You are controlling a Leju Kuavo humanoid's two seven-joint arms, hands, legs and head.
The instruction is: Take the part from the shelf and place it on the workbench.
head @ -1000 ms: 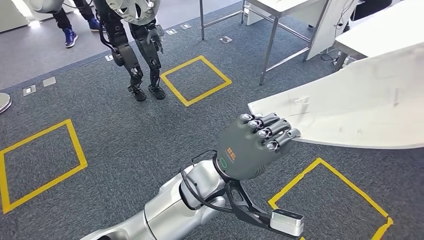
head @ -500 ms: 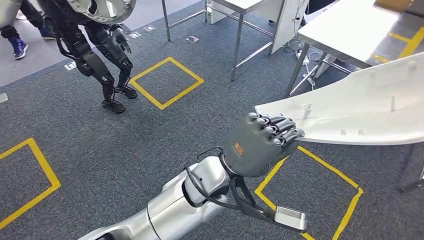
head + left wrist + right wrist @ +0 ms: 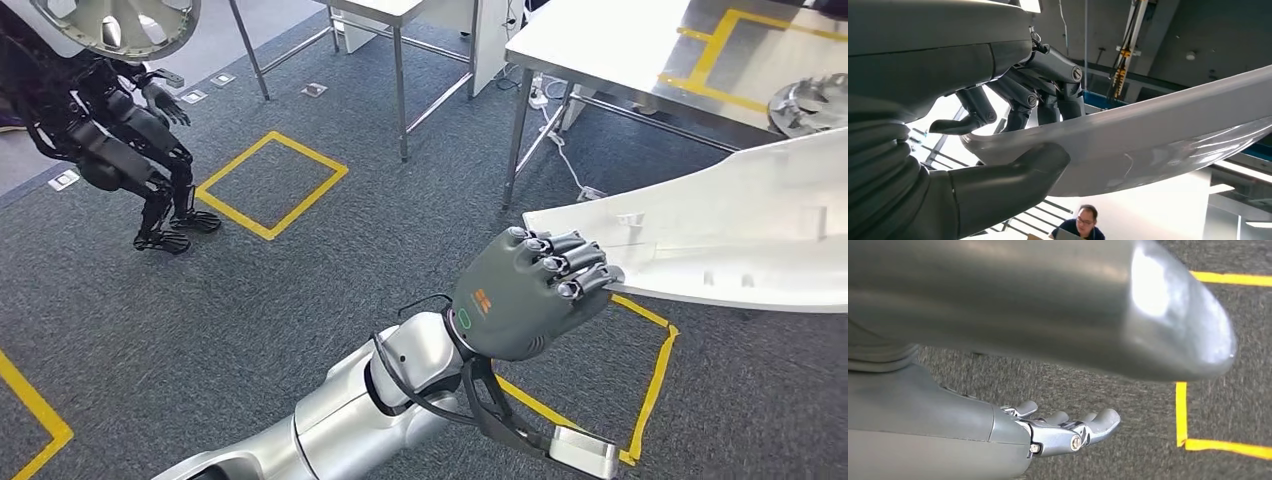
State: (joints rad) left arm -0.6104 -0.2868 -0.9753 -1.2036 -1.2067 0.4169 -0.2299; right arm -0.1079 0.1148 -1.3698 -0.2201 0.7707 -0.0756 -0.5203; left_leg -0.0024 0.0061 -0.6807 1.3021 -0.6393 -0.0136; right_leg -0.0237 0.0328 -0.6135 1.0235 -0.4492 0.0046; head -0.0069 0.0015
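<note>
Part point(image 3: 730, 235), a long white curved panel, is held in the air at its near-left end by the left hand point(image 3: 525, 290): the dark fingers point(image 3: 560, 262) curl over its top edge, and in the left wrist view the thumb point(image 3: 1013, 172) presses up under it. The right hand point(image 3: 1068, 432) hangs over the carpet, fingers loosely extended and apart, holding nothing. Compared with a second ago the whole scene has swung: the camera has turned, while the grasp on the panel looks unchanged. A yellow taped square point(image 3: 640, 370) now lies under the hand on the grey carpet point(image 3: 300, 290). Farther right, a metal workbench point(image 3: 620, 55) with yellow tape marks has come into sight. Another dark humanoid robot point(image 3: 120, 130) now stands far left, beside a second yellow square point(image 3: 270, 185).
</note>
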